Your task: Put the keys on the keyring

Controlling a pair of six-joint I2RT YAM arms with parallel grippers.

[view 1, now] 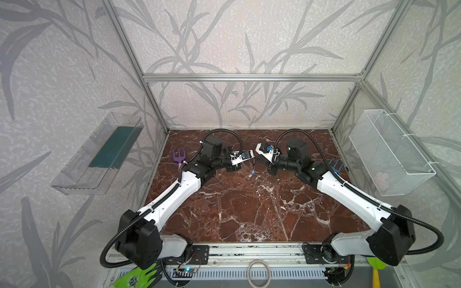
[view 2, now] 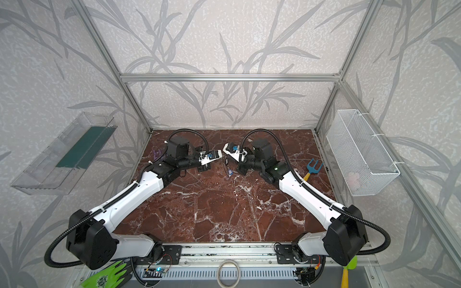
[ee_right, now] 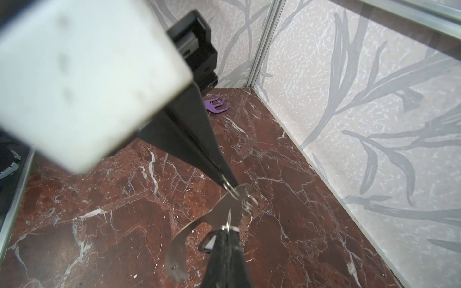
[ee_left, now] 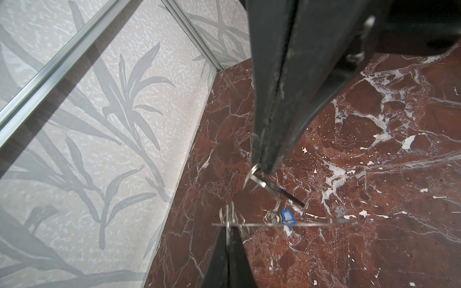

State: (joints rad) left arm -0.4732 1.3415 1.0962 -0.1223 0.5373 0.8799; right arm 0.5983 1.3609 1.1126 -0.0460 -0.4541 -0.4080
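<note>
Left jaws clamped on keyring point(ee_left: 277, 190), right jaws on key point(ee_right: 222, 209), above bench's point(view 1: 249, 212) back half; steady keyring, thread key slowly.

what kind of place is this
Likely a robot test cell, not a home: aluminium frame with wallpapered panels, left arm and right arm mounted on a front rail, marble-look tabletop.

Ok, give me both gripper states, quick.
Left gripper: closed, fingers pinching the keyring.
Right gripper: closed on the key.
</note>
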